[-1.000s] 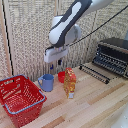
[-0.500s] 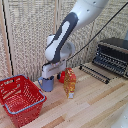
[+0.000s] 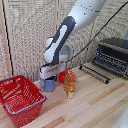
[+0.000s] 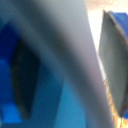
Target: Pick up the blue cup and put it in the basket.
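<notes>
The light-blue mug (image 3: 50,87) stands on the wooden table, just to the exterior view's right of the red basket (image 3: 20,98) with its blue rim. My white gripper (image 3: 49,80) points straight down and sits low over the mug, covering its top. In the blurred wrist view, the two dark fingers (image 4: 116,60) stand wide apart with the mug's wall (image 4: 55,107) running between them. The jaws look open and do not press on the mug.
A small red cup (image 3: 62,76) and an upright orange packet (image 3: 70,83) stand close beside the mug, on the exterior view's right. A black toaster oven (image 3: 112,55) and a dark rack (image 3: 95,73) sit farther right. A slatted wall runs behind.
The arm has lowered and moved toward the exterior view's left, bringing the gripper from above the mug down onto it. The mug has shifted slightly to the exterior view's right; the basket has not moved.
</notes>
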Robot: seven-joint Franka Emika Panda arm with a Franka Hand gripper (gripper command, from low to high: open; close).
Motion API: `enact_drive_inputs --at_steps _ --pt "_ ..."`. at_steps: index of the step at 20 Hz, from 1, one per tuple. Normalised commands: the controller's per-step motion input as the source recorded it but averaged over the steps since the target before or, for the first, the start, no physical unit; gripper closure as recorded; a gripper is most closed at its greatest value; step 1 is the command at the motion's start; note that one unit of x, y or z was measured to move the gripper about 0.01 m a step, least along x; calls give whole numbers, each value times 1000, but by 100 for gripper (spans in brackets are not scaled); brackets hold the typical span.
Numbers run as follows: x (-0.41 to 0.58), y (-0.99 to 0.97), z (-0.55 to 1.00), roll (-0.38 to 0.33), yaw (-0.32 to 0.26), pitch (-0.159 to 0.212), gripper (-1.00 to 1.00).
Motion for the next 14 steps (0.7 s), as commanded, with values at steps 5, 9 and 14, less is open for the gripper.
enact_drive_inputs --at_steps 5,9,14 --pt "-26 2 74 0 -21 -62 100" --pt "0 -41 445 54 -37 -65 100" --pt "78 -125 863 116 -9 -8 100"
